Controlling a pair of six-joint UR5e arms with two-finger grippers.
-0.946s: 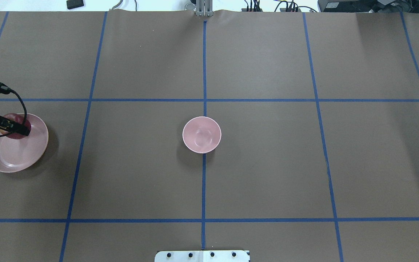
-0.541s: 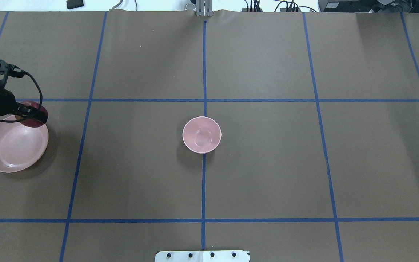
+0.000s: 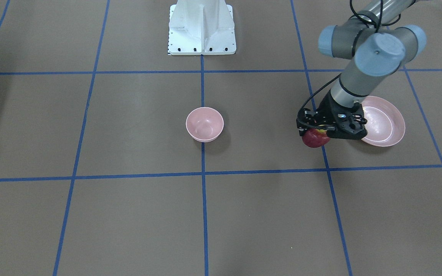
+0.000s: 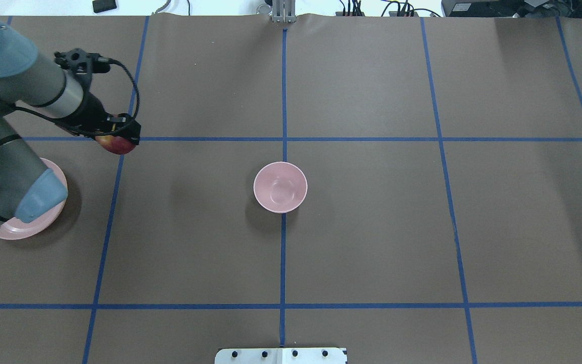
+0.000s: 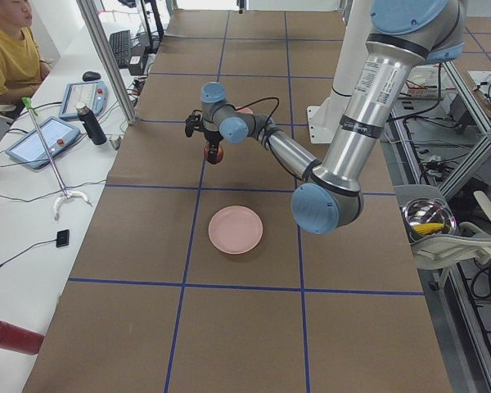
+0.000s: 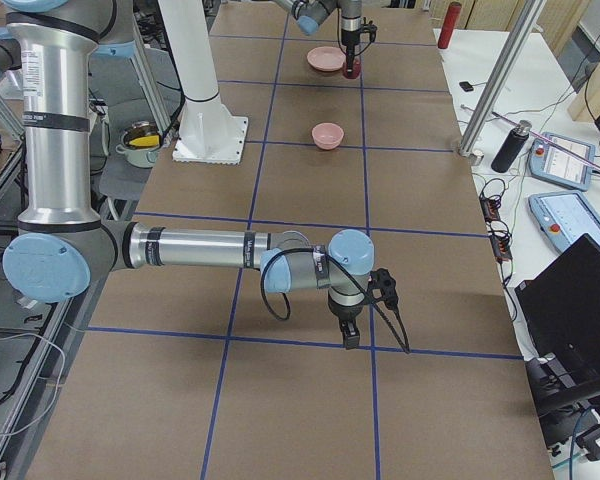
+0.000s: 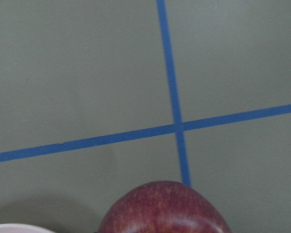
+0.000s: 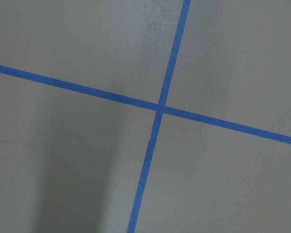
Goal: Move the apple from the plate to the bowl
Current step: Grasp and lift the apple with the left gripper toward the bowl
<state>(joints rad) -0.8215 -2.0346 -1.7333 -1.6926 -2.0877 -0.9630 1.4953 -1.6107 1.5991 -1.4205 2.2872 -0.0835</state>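
Note:
My left gripper [image 4: 120,137] is shut on the dark red apple [image 4: 117,145] and holds it above the table, off the plate, over a blue tape crossing. The apple also shows in the front view [image 3: 314,138] and at the bottom of the left wrist view [image 7: 165,208]. The wide pink plate [image 3: 383,123] holds nothing and sits at the table's left end; my arm partly hides it in the overhead view [image 4: 15,230]. The small pink bowl [image 4: 258,188] stands empty at the table's centre, well to the apple's right. My right gripper [image 6: 348,336] is empty, but it shows only in the exterior right view, so I cannot tell whether it is open or closed.
Blue tape lines [image 4: 283,101] grid the brown table. The white robot base [image 3: 202,27] stands at the near edge. An operator [image 5: 8,49], tablets and a black bottle [image 5: 90,124] are beyond the far edge. A red cylinder [image 5: 12,336] lies off the table.
My left gripper has lifted the apple off the plate and carried it right and away from the robot. The plate now holds nothing. The bowl has not moved.

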